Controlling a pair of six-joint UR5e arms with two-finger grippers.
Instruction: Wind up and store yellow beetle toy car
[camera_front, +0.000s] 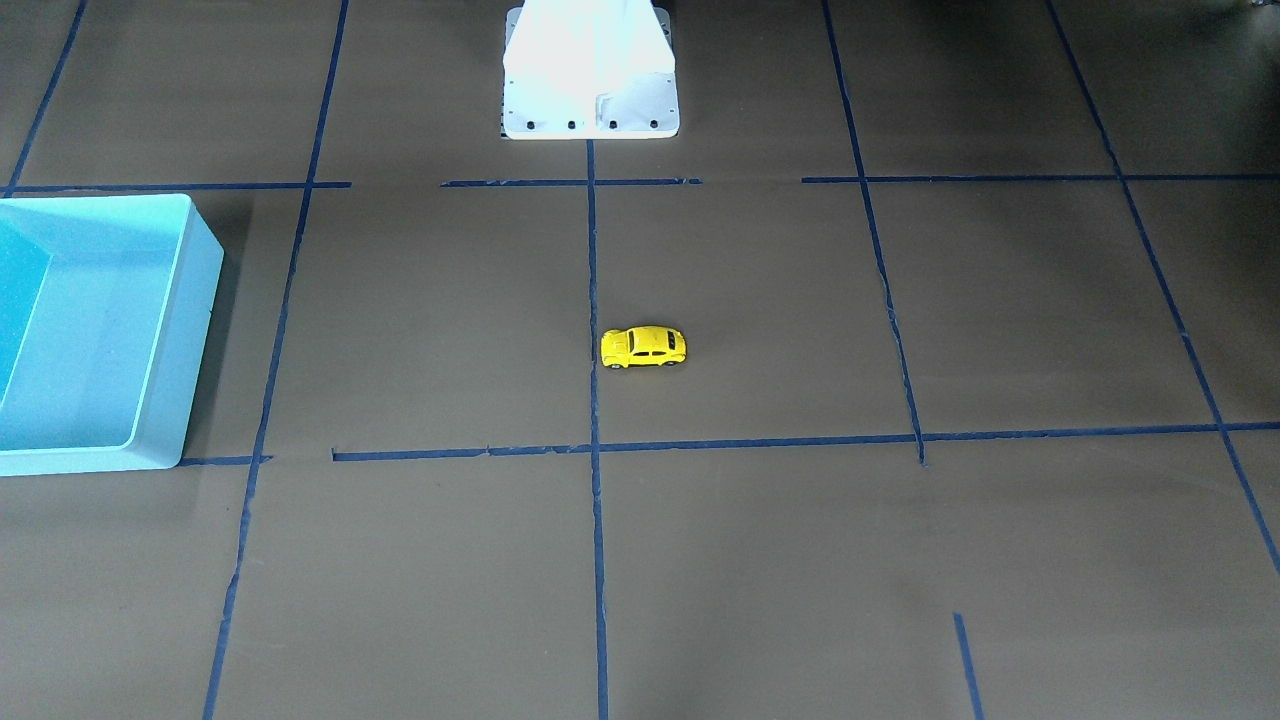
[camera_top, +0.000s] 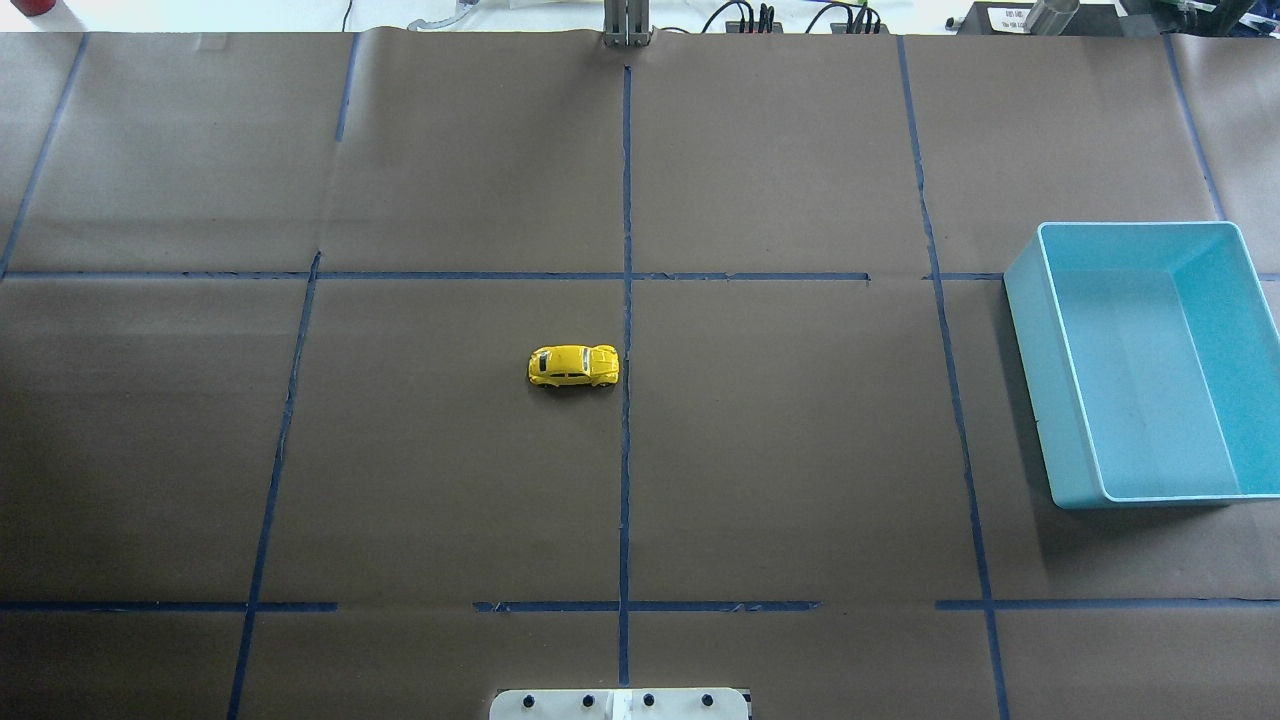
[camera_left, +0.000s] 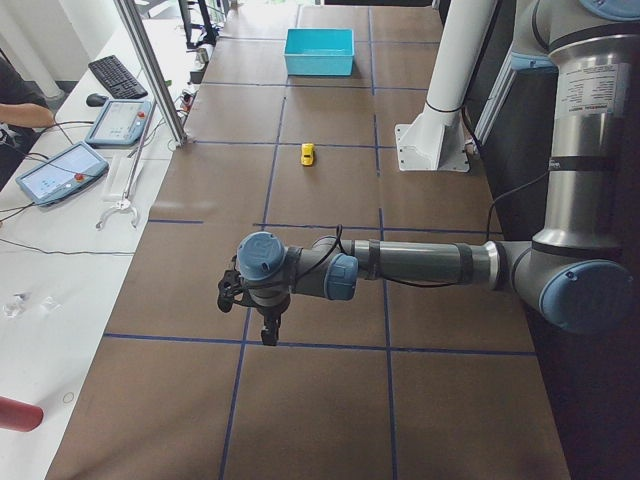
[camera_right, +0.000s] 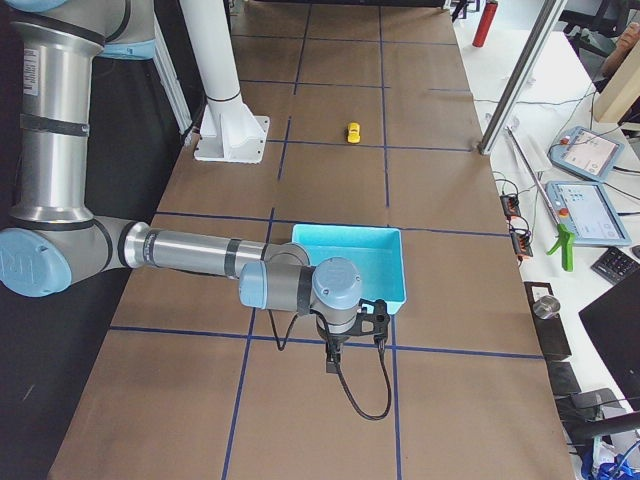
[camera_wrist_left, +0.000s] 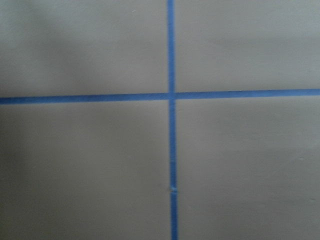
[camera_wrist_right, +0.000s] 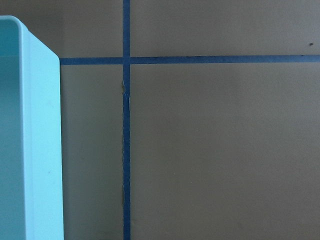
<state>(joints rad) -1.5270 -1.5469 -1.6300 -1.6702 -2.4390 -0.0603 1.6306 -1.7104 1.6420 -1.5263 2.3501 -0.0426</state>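
The yellow beetle toy car stands alone on its wheels near the table's middle, next to a blue tape line; it also shows in the overhead view and small in both side views. My left gripper hangs over the table's left end, far from the car. My right gripper hangs just beside the light blue bin, past its end. Both show only in side views, so I cannot tell whether they are open or shut. The wrist views show no fingers.
The light blue bin is empty and sits at the robot's right end of the table; its wall fills the left of the right wrist view. The white robot base stands at the table's edge. Blue tape lines grid the brown table cover.
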